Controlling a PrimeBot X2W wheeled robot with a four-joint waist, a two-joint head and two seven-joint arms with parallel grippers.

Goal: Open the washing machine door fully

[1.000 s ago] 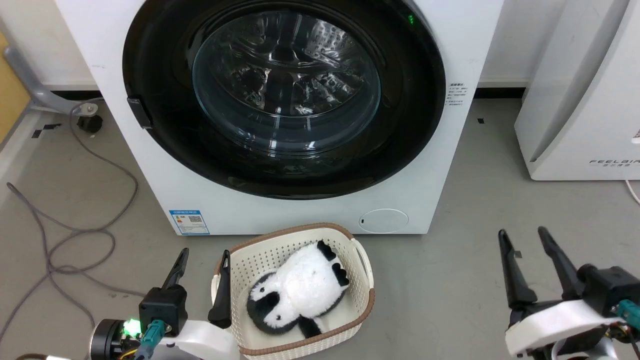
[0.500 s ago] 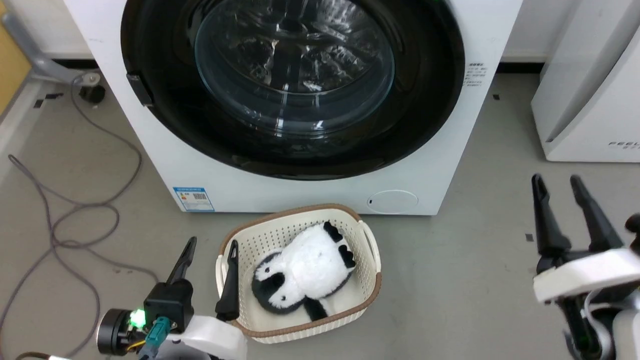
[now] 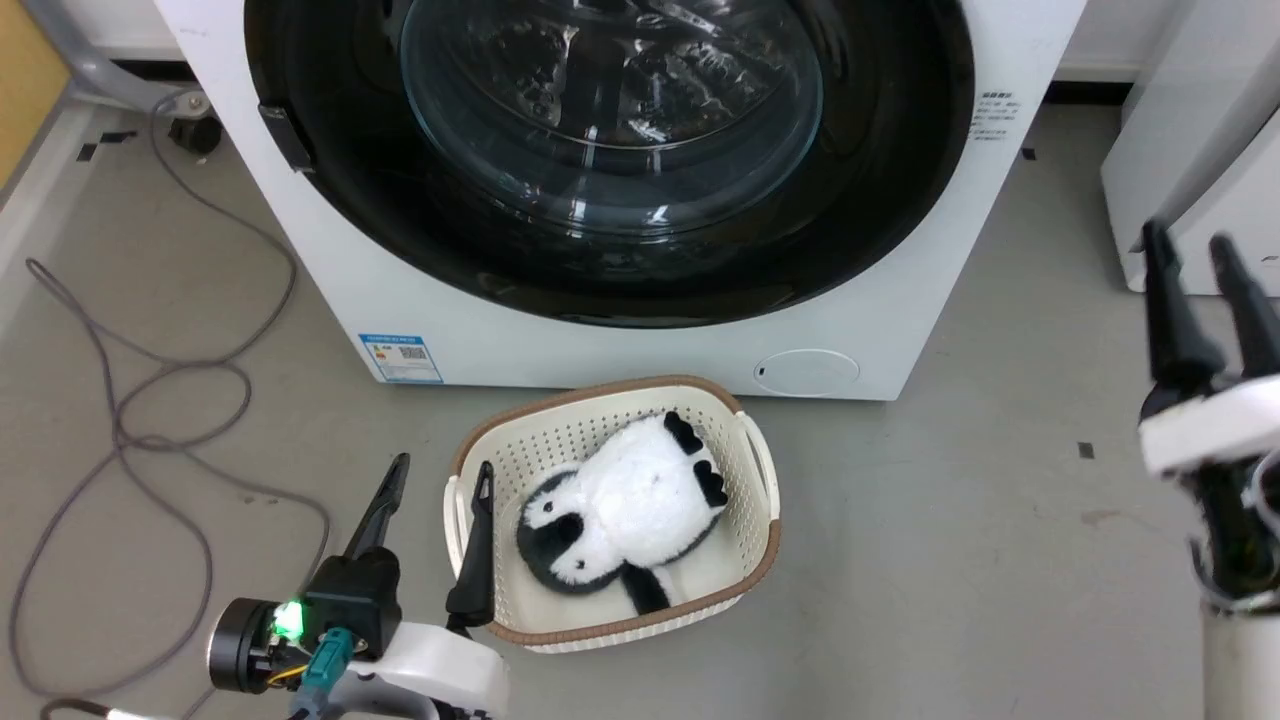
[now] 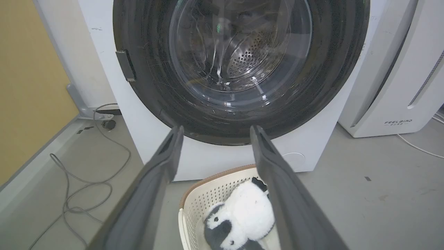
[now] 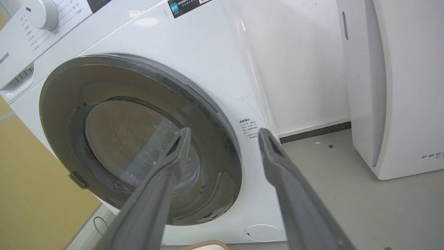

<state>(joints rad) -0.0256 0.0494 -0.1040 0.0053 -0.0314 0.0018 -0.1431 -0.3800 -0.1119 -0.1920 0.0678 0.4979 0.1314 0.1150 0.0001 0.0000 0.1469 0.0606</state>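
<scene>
One large round washing machine door [image 3: 610,160], glossy black with a bulging clear glass centre [image 3: 610,110], lies shut and flush against the front of the white washing machine [image 3: 560,345]. It spans nearly the whole width of that front. A small dark latch piece [image 3: 285,135] sits on the door's left edge. Through the glass, the left wrist view shows the perforated steel drum [image 4: 242,62]. A blue sticker [image 3: 400,358] is at the lower left corner of the washer's front, and a round white cover [image 3: 806,371] is near the lower right corner.

On the grey floor [image 3: 950,520], just before the washer's bottom edge, stands a cream perforated basket [image 3: 590,425] with a brown rim. A black-and-white penguin plush [image 3: 630,505] lies inside it. A grey cable [image 3: 120,430] loops over the floor to the left of the washer, and a smaller white appliance [image 3: 1190,120] stands to its right.

The left gripper [image 3: 443,465] is low beside the basket's left side. Its two dark fingers are spread apart with nothing between them, and in the head view one finger overlaps the basket's left rim. The right gripper [image 3: 1185,236] is raised over the floor between the washer's right edge and the smaller appliance. Its fingers are also parted and empty, well apart from the door.
</scene>
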